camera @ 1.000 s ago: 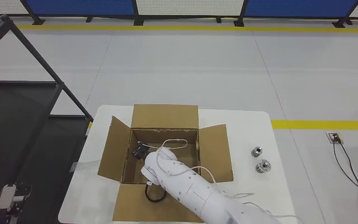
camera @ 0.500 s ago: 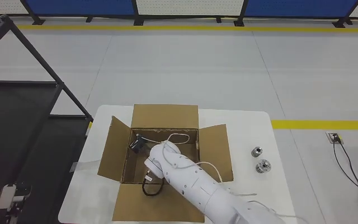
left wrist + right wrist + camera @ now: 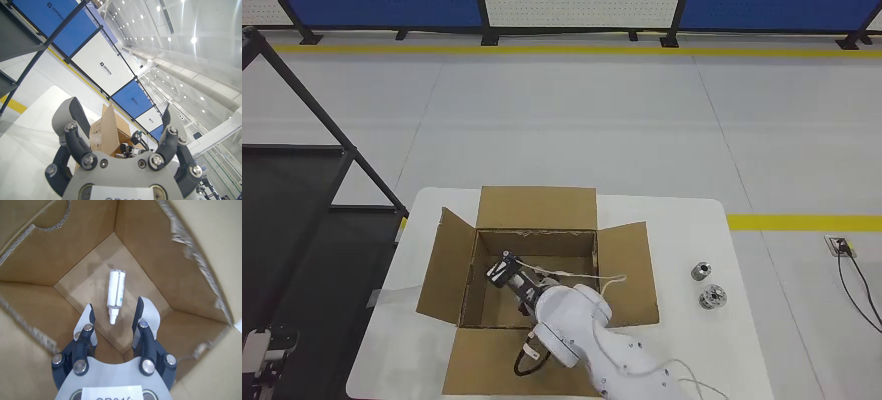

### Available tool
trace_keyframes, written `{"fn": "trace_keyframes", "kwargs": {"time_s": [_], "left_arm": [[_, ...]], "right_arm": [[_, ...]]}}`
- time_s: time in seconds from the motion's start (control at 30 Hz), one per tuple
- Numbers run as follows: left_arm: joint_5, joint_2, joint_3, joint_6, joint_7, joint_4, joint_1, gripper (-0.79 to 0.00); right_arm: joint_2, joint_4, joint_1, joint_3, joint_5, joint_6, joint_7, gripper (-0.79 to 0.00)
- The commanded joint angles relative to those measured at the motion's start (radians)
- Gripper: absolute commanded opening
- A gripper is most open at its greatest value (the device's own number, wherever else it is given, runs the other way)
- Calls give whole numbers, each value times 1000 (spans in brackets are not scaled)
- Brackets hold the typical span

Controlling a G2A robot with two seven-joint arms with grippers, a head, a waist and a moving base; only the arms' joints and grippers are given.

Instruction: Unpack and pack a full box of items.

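Box [image 3: 538, 207]: open on table [image 3: 682, 215], flaps folded outward so the inside can be reached. Bottle [image 3: 115, 290]: white, laid flat on the box floor. Right gripper [image 3: 115, 303]: rising up and away from the bottle, fingers spread and empty, having just released the bottle. Left gripper [image 3: 121, 104]: kept outside the box, tilted upward, fingers likewise released, nothing held. Metal parts [image 3: 701, 270]: two, set on the table right of the box.
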Motion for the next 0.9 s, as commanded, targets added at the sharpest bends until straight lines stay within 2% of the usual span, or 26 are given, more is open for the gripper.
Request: {"fn": "trace_keyframes", "kwargs": {"time_s": [0.0,0.07,0.13,0.27,0.43,0.63,0.87], "left_arm": [[0,0,0,0,0,0,0,0],[0,0,0,0,0,0,0,0],[0,0,0,0,0,0,0,0],[0,0,0,0,0,0,0,0],[0,0,0,0,0,0,0,0],[0,0,0,0,0,0,0,0],[0,0,0,0,0,0,0,0]], "right_arm": [[28,-172,-113,71,-72,-33,-30,-142],[49,-286,-196,135,-109,-60,-64,-37],[66,-398,-273,206,-130,-82,-106,0],[91,-586,-411,361,-137,-110,-189,0],[109,-698,-524,546,-95,-110,-261,0],[119,-655,-545,736,-25,-60,-289,0],[135,-436,-441,869,5,-64,-228,0]]}}
